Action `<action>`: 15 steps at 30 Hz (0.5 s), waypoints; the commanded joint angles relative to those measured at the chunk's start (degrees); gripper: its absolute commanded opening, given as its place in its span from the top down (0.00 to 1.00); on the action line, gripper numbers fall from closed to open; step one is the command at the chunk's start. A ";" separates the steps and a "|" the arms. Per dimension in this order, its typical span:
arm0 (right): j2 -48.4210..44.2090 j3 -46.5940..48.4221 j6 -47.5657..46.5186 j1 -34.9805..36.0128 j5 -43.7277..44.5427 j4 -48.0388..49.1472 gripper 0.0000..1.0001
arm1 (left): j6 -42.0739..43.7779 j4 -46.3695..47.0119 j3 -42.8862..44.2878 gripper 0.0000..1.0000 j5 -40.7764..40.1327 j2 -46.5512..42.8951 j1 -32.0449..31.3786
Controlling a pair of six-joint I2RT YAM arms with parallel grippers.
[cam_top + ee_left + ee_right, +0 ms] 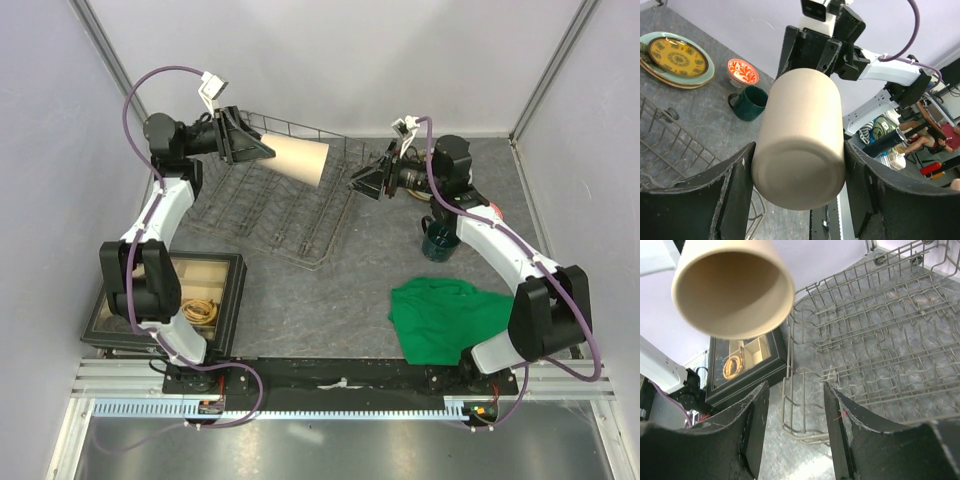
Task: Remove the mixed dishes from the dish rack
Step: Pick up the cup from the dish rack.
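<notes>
My left gripper [262, 148] is shut on the base of the tall beige cup [295, 160], which lies level in the air above the grey wire dish rack [270, 215]. In the left wrist view both pads press the cup [800, 140] at its bottom end. My right gripper [360, 183] faces the cup's open mouth [732, 287] from the right, a little below it, open with nothing between its fingers. The dark green mug [750, 102], red-and-white bowl [742, 72] and stacked plates [677, 60] sit on the table. No dishes show in the rack [880, 340].
A black-framed compartment tray [165, 300] stands at the near left by the rack's corner. A green cloth [450, 315] lies at the near right, just in front of the mug [438, 240]. Purple walls close in the back and sides.
</notes>
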 commanded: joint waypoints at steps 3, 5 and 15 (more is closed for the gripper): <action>3.31 4.44 4.84 1.57 1.12 9.58 0.45 | -24.91 28.91 -1.80 0.93 -1.40 3.81 -1.02; 4.02 5.49 5.29 2.19 1.38 10.46 0.46 | -25.10 29.01 -2.42 0.94 -1.66 3.99 -1.99; 6.30 8.58 6.60 4.39 2.35 11.87 0.46 | -12.62 14.79 -4.53 0.94 -2.36 0.57 -4.54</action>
